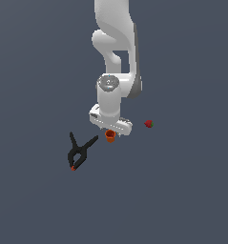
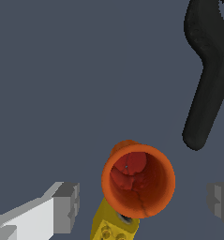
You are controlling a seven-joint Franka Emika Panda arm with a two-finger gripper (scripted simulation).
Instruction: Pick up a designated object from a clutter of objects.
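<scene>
A flat slate-grey floor (image 1: 34, 205) carries everything, and in the exterior view the orange cup (image 1: 110, 136) stands upright just under the white gripper (image 1: 111, 131), with the black spring clamp (image 1: 79, 151) near at its 8 o'clock and the strawberry (image 1: 149, 124) apart at its 3 o'clock. Only the wrist view shows the gripper (image 2: 144, 206) spread wide with a fingertip (image 2: 66, 206) either side of the cup (image 2: 138, 180), neither touching it, and a yellow block (image 2: 111, 227) partly tucked beneath the rim
</scene>
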